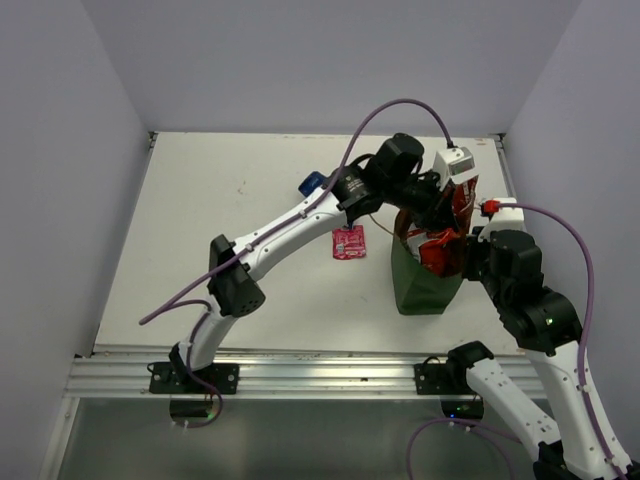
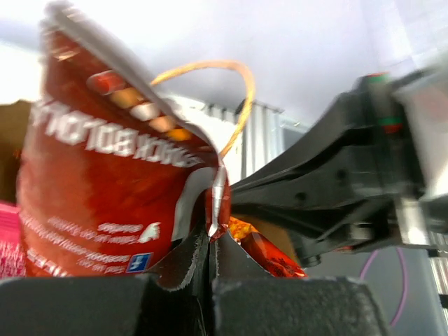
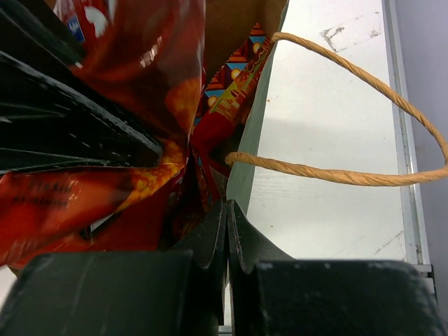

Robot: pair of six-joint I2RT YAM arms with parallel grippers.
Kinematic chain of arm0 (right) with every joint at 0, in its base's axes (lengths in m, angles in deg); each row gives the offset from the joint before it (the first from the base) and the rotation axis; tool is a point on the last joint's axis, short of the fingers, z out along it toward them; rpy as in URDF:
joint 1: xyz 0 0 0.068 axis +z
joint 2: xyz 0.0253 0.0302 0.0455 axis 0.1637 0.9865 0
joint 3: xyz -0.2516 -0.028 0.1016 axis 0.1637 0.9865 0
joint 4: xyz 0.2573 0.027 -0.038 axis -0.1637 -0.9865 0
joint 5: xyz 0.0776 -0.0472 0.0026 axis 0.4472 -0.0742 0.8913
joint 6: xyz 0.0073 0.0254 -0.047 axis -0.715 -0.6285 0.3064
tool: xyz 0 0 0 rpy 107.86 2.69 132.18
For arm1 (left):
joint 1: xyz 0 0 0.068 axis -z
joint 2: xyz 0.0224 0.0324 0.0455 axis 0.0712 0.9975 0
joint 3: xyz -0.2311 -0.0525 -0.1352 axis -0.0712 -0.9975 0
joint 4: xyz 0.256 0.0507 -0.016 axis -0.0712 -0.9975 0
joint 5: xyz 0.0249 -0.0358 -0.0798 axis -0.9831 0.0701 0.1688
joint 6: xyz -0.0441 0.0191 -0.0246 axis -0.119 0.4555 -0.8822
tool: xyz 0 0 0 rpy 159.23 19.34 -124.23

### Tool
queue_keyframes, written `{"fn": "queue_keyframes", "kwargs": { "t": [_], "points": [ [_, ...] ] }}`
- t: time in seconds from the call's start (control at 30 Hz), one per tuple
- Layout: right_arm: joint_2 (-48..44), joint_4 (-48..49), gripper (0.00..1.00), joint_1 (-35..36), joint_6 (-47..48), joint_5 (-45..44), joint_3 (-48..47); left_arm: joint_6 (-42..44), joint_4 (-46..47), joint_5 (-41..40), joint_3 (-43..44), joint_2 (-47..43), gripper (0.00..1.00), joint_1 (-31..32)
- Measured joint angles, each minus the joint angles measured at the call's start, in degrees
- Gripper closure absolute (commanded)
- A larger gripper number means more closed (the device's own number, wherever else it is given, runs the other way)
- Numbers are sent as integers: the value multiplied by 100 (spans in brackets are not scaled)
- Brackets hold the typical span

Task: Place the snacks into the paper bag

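The dark green paper bag [image 1: 415, 285] stands at the table's right. My left gripper [image 2: 210, 238] is shut on the sealed edge of the red chip bag [image 2: 105, 182] and holds it over the bag's mouth [image 1: 460, 200]. The red Doritos bag [image 1: 440, 252] sticks out of the paper bag and also shows in the right wrist view [image 3: 84, 203]. My right gripper [image 3: 227, 206] is shut on the paper bag's green wall [image 3: 248, 161] at its rim. The small pink sachet [image 1: 349, 242] and the blue bag [image 1: 312, 183] lie on the table left of the paper bag.
A rope handle [image 3: 350, 175] loops out to the right of the bag towards the table's right edge [image 1: 505, 165]. A second handle [image 2: 231, 77] arches above the chip bag. A pink packet edge [image 2: 8, 241] shows at the far left. My right arm [image 2: 350, 175] is close beside the left gripper.
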Motion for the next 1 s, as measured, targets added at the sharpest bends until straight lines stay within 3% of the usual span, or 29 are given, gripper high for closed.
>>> {"fn": "queue_keyframes", "kwargs": {
  "t": [0.3, 0.87, 0.97, 1.0],
  "points": [
    [0, 2, 100, 0, 0, 4, 0, 297, -881, -896, 37, 326, 100, 142],
    [-7, 2, 100, 0, 0, 4, 0, 321, -1274, -1290, -33, 557, 100, 262],
    [-7, 2, 100, 0, 0, 2, 0, 391, -835, -1554, -409, 330, 78, 319],
    [-7, 2, 100, 0, 0, 4, 0, 411, -553, -1692, -723, 136, 64, 343]
  ]
}}
